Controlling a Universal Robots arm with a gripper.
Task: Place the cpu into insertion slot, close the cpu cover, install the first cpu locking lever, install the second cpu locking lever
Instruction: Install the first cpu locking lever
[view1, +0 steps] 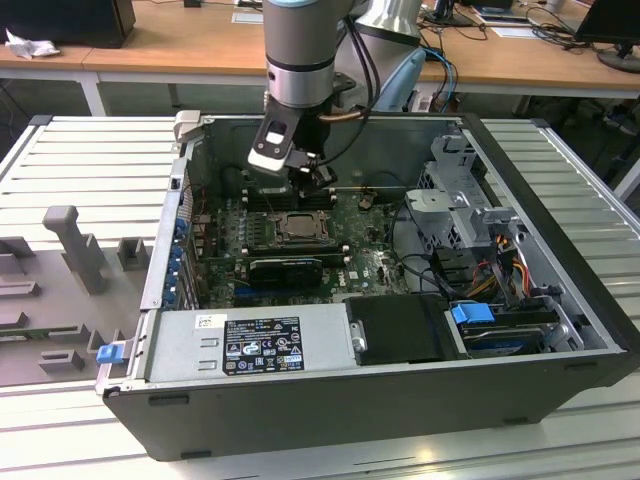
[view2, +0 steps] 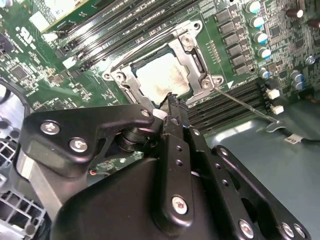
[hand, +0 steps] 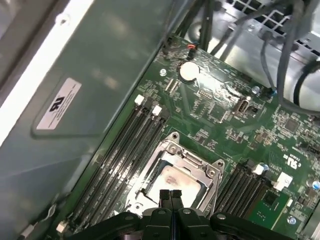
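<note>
Closed gripper (hand: 170, 195) near cpu (hand: 177, 181)

The motherboard (hand: 227, 127) is green, speckled with small silver and black parts. The memory slots (hand: 125, 150) run across it as black stripes tipped with white latches (hand: 156, 110). The cpu (view2: 162, 77) has a pale silvery-beige face, framed by the bright silver cpu cover (view2: 194, 56). The hand (hand: 169, 194) is matte black, dotted with silver screw heads. The computer case (view1: 400, 410) is dark grey, with a blue clip (view1: 472, 313) inside it. The power supply (view1: 325, 345) is silver-grey and carries a black label (view1: 262, 343). The tabletop (view1: 585, 180) is pale grey, ribbed in stripes.
</note>
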